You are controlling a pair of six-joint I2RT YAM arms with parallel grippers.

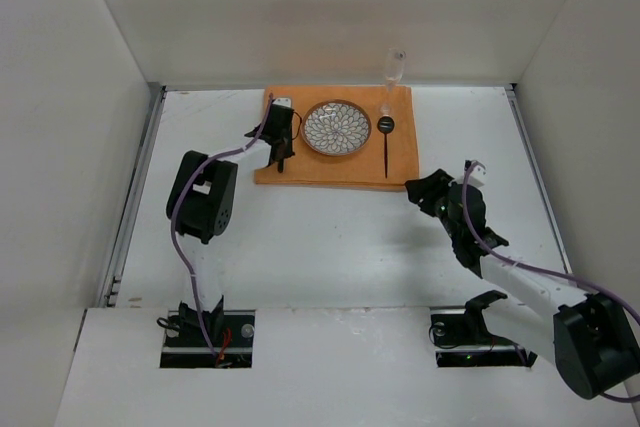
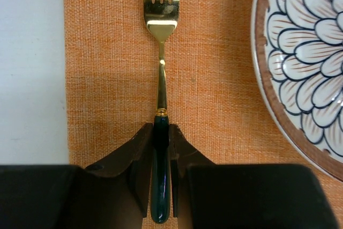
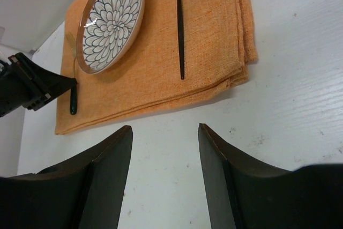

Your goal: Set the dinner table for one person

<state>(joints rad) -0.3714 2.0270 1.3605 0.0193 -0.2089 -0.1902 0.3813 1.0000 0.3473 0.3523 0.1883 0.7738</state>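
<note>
The white dinner table [image 1: 330, 237] carries an orange cloth mat [image 1: 400, 162]. On the mat lie a flower-patterned plate [image 1: 336, 128], a black spoon [image 1: 386, 142] to its right and a gold fork with a dark green handle [image 2: 161, 25] to its left. My left gripper [image 2: 161, 127] is shut on the fork's handle, with the fork flat on the mat; in the top view it [image 1: 283, 147] is over the mat's left part. My right gripper [image 3: 165, 130] is open and empty above bare table near the mat's front right corner [image 1: 430, 192].
A clear glass [image 1: 394, 67] stands at the mat's back right edge. White walls close in the table at the back and sides. Metal rails [image 1: 135, 197] run along the side edges. The plate [image 3: 110, 22], spoon [image 3: 181, 30] and fork handle [image 3: 73, 103] show in the right wrist view.
</note>
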